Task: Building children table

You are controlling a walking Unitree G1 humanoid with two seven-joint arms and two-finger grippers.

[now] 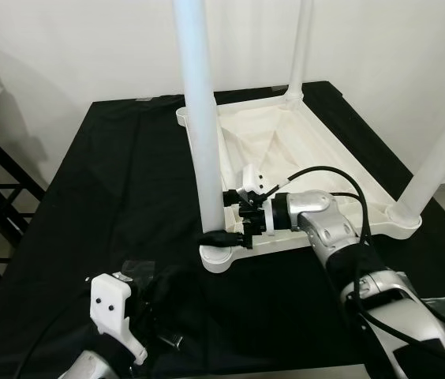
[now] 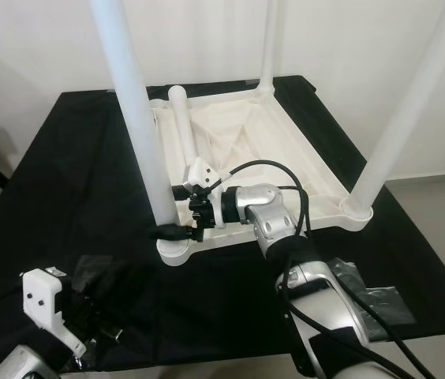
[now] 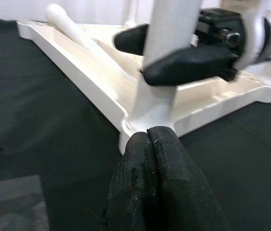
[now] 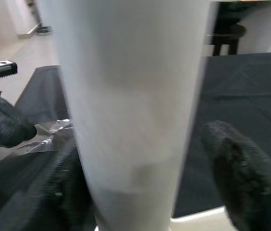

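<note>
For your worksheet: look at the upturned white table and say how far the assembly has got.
Done: three legs stand upright in corner sockets of the inverted tabletop. In hand: the right pincer has its fingers around the near-left leg just above its socket; the left pincer waits shut in front of that corner. Left: the fourth leg lies loose in the tabletop, with the far-left socket unfilled.

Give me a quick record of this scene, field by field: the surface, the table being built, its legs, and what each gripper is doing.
surface: black cloth
tabletop: white tabletop, lying upside down on the cloth
legs upright: three; near-left leg, far leg, near-right leg
loose leg: fourth leg lying inside the tabletop
right gripper: right gripper, fingers either side of the near-left leg close to its base
left gripper: left gripper, fingers together, holding nothing, low over the cloth
</note>
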